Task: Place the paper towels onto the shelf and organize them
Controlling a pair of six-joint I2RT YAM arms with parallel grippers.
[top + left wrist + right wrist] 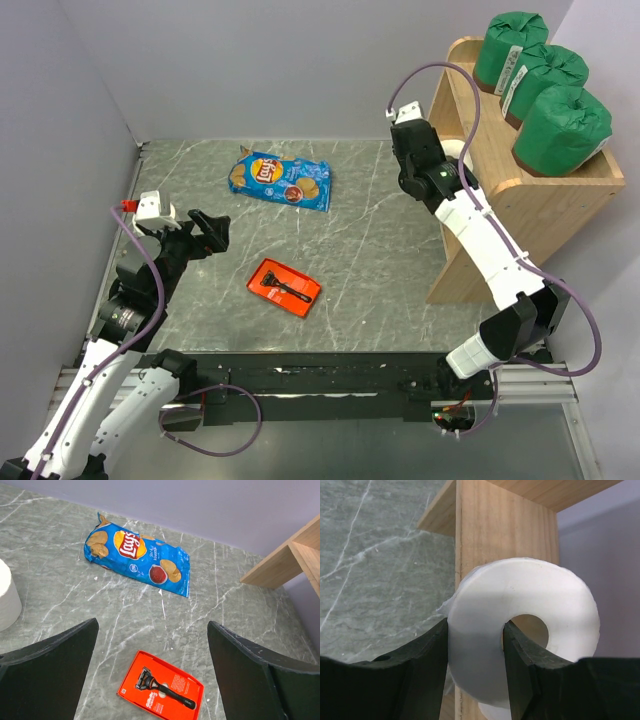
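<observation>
Left jaws apart above grey marbled table (pixel 60 580)

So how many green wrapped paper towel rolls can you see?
3, in a row on the shelf top: far roll, middle roll, near roll. Its lower level is mostly hidden.

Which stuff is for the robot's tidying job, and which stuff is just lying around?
For the job:
- three green rolls on top of the shelf
- white roll pinched in the right end effector
- second white roll, not yet picked up

Just lying about:
- blue chip bag
- red razor pack
</observation>
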